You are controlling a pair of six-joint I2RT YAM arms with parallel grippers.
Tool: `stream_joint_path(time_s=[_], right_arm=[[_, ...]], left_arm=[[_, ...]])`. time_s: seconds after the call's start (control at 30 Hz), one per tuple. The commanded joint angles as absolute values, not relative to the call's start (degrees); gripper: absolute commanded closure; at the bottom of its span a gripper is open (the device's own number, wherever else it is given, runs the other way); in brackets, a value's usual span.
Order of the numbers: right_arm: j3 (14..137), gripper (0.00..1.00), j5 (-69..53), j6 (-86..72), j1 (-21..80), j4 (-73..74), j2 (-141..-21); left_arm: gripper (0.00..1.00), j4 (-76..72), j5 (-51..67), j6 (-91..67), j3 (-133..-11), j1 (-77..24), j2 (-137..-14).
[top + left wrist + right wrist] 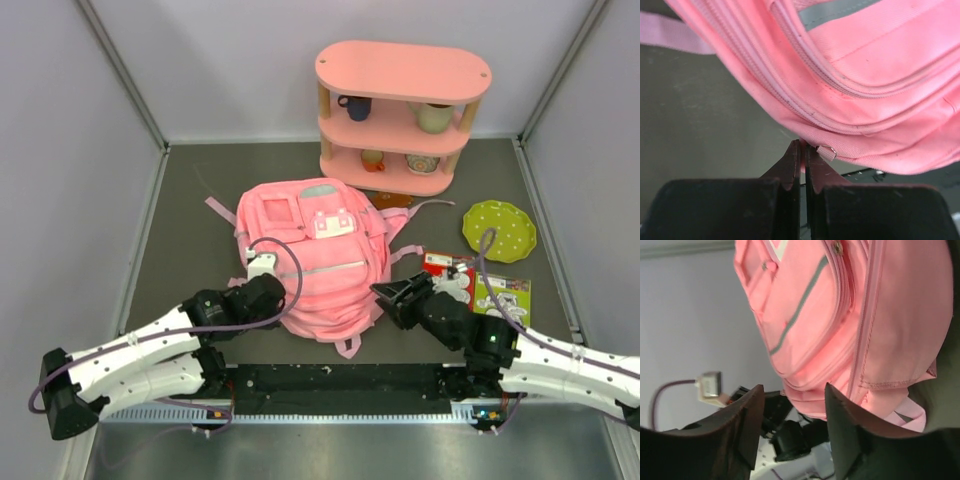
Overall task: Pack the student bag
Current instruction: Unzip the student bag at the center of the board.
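Observation:
The pink student bag (320,260) lies face up in the middle of the table, with its grey-green patch and its emblem toward the far end. My left gripper (268,296) is at the bag's near left edge. In the left wrist view it (803,146) is shut on a small pink tab of the bag (865,75), beside a metal zipper ring (828,150). My right gripper (388,296) is open and empty, just off the bag's near right side. In the right wrist view its fingers (794,388) frame the bag (840,315) without touching it.
A rigid pink three-tier shelf (400,70) stands at the back with a blue mug (355,106), a beige mug (432,117) and a bowl (422,163). A green dotted plate (498,230) and two booklets (505,295) lie at the right, partly under my right arm.

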State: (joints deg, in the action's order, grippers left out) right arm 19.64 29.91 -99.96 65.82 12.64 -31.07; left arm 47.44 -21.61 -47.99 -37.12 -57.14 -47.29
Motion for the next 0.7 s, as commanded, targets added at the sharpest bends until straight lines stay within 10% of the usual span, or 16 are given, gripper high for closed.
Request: stream_joint_path(time_s=[0.0,0.67], right_arm=[[23.8,0.43,22.9,-97.8,65.6,4.8,-40.5],[35.1,0.39,21.7,-89.0,66.7,18.8,-35.0]], left_arm=[[1.0,37.3,-14.9,-42.8,-42.0,-59.9,-47.7],[1.0,30.7,-20.6,-44.5,-52.7,-68.8,-63.6]])
